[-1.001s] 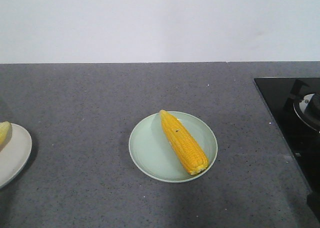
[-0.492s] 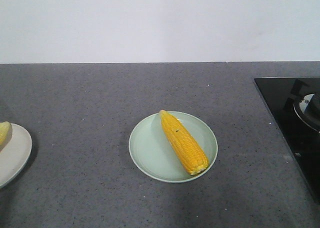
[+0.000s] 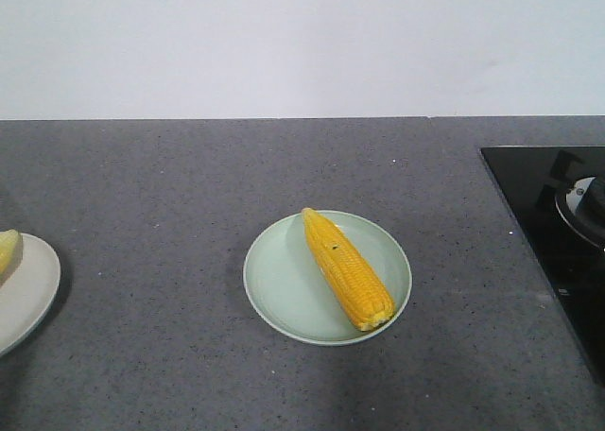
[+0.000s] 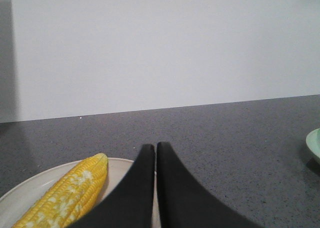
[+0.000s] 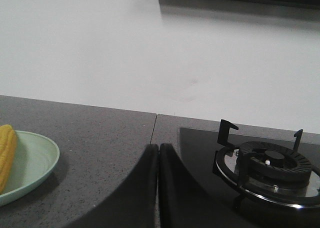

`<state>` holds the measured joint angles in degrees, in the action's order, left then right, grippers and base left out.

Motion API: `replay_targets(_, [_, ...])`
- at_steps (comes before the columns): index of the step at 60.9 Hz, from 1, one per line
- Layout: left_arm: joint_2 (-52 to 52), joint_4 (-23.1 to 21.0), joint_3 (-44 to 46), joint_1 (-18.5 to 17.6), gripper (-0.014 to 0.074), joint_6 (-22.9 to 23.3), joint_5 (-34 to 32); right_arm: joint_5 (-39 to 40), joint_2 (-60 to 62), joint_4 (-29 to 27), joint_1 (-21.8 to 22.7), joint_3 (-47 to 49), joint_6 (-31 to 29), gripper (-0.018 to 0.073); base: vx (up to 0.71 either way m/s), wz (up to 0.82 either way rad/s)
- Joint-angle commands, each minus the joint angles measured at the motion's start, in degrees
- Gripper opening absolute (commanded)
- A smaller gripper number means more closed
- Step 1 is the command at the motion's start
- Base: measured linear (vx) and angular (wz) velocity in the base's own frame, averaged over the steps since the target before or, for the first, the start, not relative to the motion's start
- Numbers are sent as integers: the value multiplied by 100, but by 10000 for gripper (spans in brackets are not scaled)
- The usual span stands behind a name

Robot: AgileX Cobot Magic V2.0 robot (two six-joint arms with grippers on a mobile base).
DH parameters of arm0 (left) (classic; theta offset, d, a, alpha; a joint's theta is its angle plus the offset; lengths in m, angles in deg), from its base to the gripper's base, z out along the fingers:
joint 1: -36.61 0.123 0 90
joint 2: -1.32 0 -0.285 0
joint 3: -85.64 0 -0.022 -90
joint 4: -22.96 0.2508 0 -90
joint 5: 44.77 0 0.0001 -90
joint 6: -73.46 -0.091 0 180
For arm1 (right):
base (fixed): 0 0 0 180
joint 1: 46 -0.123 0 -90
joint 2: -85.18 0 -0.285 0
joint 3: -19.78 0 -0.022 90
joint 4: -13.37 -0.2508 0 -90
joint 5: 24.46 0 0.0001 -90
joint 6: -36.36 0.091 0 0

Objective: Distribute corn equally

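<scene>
1. Left claw [image 4: 155,148]: fingers pressed together, nothing between them; sits at bottom centre of the left wrist view, over the rim of a white plate [image 4: 120,164].
2. Right claw [image 5: 158,149]: fingers pressed together, holding nothing, above the grey surface [image 5: 100,133] beside the gas burner [image 5: 267,165].
3. Corn: one cob [image 3: 346,267] lies diagonally on the green plate [image 3: 279,284], centre of the front view; a patchy cob [image 4: 67,195] lies on the white plate, lower left.

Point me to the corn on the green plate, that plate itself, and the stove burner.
corn [image 3: 346,268]: front view, middle of the cob.
green plate [image 3: 279,289]: front view, bare left part of the dish.
stove burner [image 5: 272,164]: right wrist view, centre of the black ring.
</scene>
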<state>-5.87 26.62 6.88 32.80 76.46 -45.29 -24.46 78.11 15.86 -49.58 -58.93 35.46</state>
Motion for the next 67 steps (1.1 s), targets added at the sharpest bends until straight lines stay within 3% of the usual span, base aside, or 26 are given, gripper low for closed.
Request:
replay_targets(1, [96, -3, -18, -19, -7, 41, -424, 431, 26, 42, 38, -61, 11, -4, 0, 0])
replay_targets(45, [96, -3, -18, -19, -7, 41, -424, 288, 34, 42, 38, -61, -77, -4, 0, 0])
replay_targets(57, [96, -3, -18, -19, -7, 41, -424, 0, 34, 42, 264, -61, -72, -4, 0, 0])
replay_targets(67, [97, -3, -18, -19, -7, 41, -418, 526, 38, 42, 241, -61, -92, -4, 0, 0])
